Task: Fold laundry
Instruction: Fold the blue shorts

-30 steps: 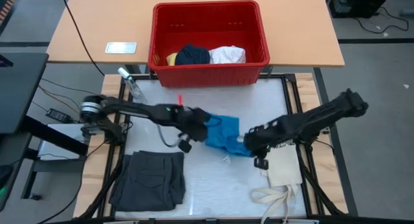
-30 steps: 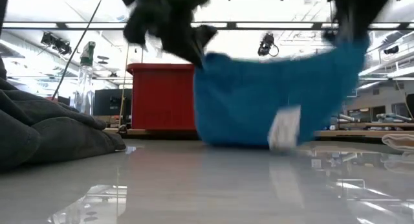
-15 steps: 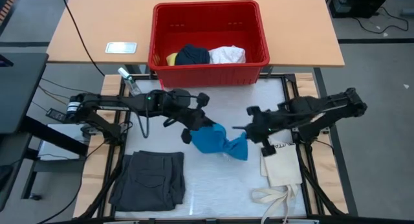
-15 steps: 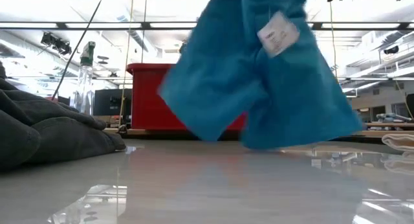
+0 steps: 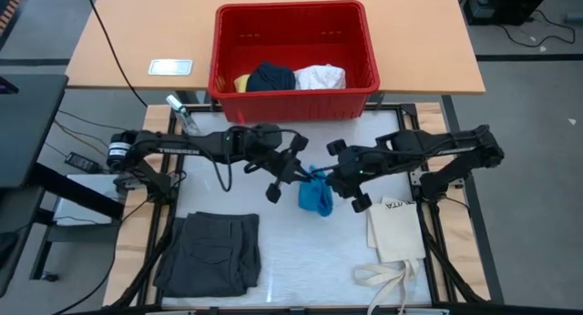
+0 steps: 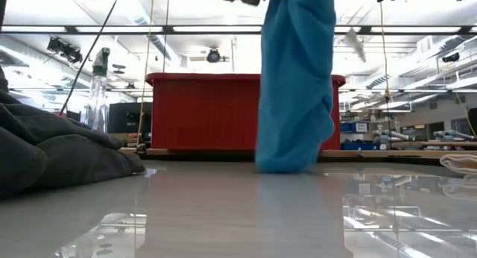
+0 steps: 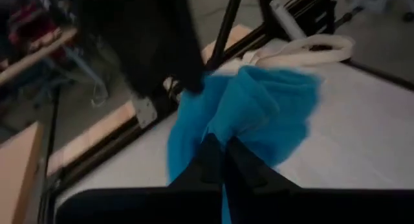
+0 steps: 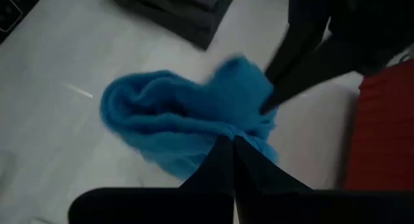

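Folding of the blue cloth was in hand: left fingers and right fingers, close together, each pinched its top edge, cloth hanging below them over the bench. Next, probably regrasp it with the right fingers.

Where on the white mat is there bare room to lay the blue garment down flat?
The widest bare patch lies between the folded grey shorts and the cream tote bag, under the hanging blue garment. A narrower strip runs along the red basket. The mat's middle is crowded by the left gripper and right gripper.
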